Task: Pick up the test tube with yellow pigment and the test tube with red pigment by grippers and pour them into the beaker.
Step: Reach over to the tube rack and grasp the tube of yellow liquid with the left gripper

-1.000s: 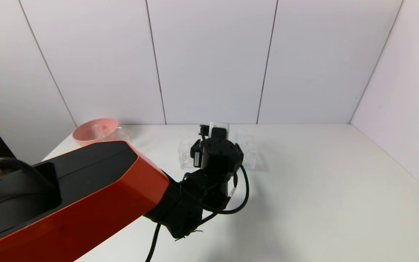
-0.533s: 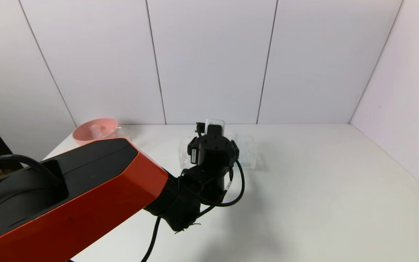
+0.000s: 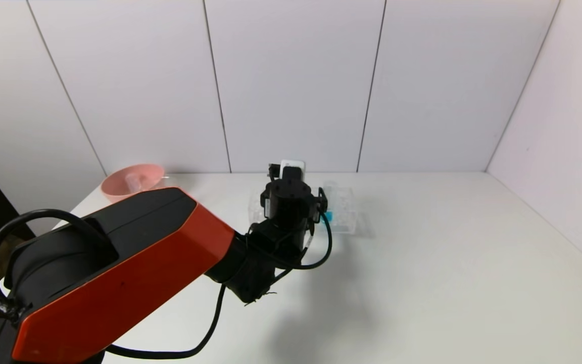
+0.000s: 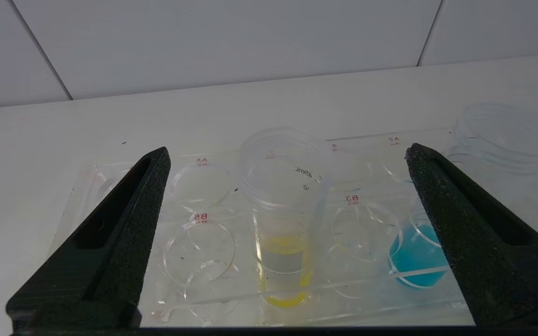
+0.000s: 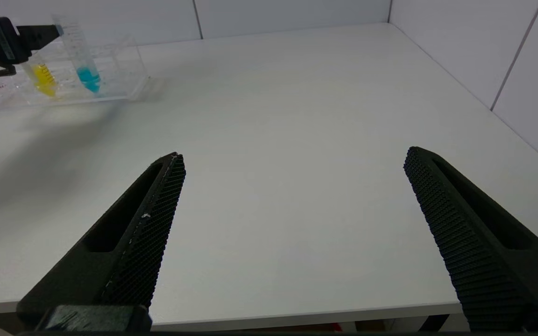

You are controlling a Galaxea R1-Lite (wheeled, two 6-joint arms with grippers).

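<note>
Left gripper point(image 4: 287, 154) poised wide open at the tube rack point(image 4: 110, 186); nothing held by either arm.

Left wrist view: the test tube with yellow pigment point(image 4: 282, 219) stands upright in a front-row hole of the clear rack, midway between the two spread fingers point(image 4: 129, 219), neither of which touches it. A tube with blue liquid point(image 4: 414, 254) stands in the same row, just beside one finger. Its open top is the clear threaded rim seen toward the rack's far corner. Head view: the left arm reaches across the white table point(image 3: 447, 263) to the rack's near side; a pink bowl point(image 3: 132, 180) sits at the table's far left corner. Right gripper point(image 5: 292, 163) hovers over bare table near its front edge, well apart from the rack, fingers spread and empty. The red-pigment tube is not identifiable in any view.
</note>
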